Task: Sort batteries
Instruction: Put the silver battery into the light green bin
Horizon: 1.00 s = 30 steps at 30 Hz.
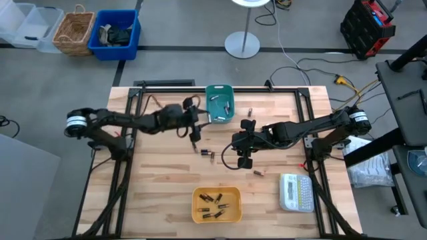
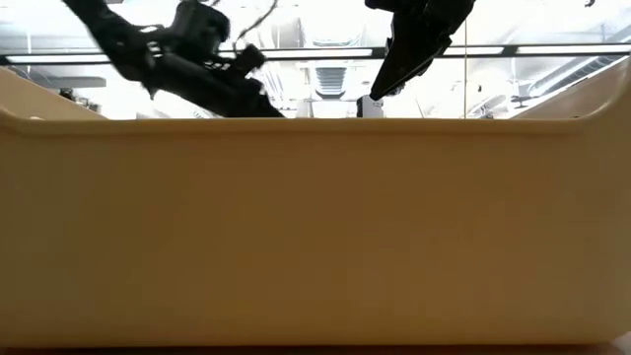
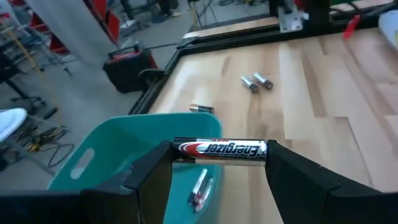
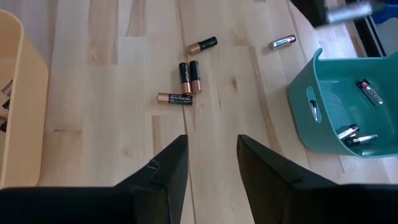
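Your left tool sits at the near rim of the teal bin, toward the back centre of the worktop. It is pinching a silver and black Energizer battery by its two ends, so the cell lies crosswise between the fingers, right over the bin's edge. Inside that bin you can see a few silvery batteries. In the left wrist view, one more silvery cell lies on the wood just outside the bin, and a pair of silvery cells lies farther off, close together.

Moving right, your right tool hangs above the middle of the worktop with its fingers spread and nothing between them. Beyond it lies a small cluster of copper-topped black batteries: two side by side, one crosswise just beside them, and one a little apart. A lone silvery battery lies near the teal bin's outer wall.

At the front centre of the worktop stands the yellow bin, holding several dark batteries. To its right, near the front right corner, rests the white label maker, and a single battery lies between it and the right tool.
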### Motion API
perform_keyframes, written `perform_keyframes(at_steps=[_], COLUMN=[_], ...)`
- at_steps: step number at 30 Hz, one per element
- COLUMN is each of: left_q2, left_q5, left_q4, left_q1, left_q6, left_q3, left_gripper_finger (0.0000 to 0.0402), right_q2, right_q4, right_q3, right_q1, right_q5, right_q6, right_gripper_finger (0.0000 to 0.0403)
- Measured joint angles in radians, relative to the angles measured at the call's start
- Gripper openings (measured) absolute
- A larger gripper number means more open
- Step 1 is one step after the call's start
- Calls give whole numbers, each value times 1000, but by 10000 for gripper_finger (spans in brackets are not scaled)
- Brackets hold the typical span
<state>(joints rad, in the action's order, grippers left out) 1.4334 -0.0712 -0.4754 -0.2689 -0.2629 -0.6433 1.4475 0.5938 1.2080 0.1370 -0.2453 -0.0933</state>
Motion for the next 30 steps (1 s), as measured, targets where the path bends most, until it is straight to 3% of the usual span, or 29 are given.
perform_keyframes(at_steps=[3, 8, 18, 30], left_q2=[57, 132, 189, 189], left_q5=[59, 66, 64, 54], left_q4=[81, 156, 237, 263], left_q1=[-36, -75, -107, -111], left_q6=[-23, -43, -36, -13], left_q3=[-72, -149, -188, -213], left_gripper_finger=[217, 217, 217, 223], right_q2=[0, 0, 0, 0], right_q4=[0, 0, 1, 0], right_q3=[0, -7, -18, -18], right_q1=[0, 0, 0, 0], right_q5=[0, 0, 1, 1], right_q6=[5, 6, 2, 0], right_gripper_finger=[134, 130, 117, 134])
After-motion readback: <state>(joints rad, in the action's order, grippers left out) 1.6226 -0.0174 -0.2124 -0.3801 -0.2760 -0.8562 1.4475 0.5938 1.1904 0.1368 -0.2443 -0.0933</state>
